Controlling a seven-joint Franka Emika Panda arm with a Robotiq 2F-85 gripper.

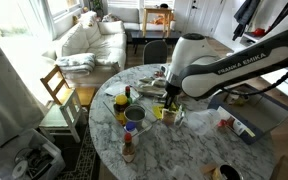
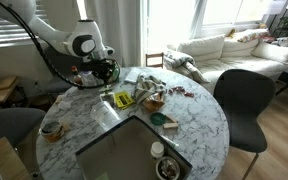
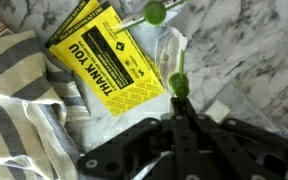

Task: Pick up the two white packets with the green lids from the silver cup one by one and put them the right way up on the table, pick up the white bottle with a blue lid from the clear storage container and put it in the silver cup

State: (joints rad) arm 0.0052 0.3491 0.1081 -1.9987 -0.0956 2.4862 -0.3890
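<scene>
In both exterior views, black fingers [image 1: 170, 97] hang low over the round marble table [image 1: 209, 150], just beside a yellow printed card [image 2: 124, 100]. Wrist view: fingers clamp a white green-lidded packet [image 3: 179, 82] at the card's edge; released tilted, it could topple.

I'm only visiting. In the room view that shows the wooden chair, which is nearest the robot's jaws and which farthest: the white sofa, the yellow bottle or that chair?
In an exterior view, from the jaws of the gripper:
1. Yellow bottle, on the table close by.
2. Wooden chair, just off the table's edge.
3. White sofa, at the far side of the room.
</scene>
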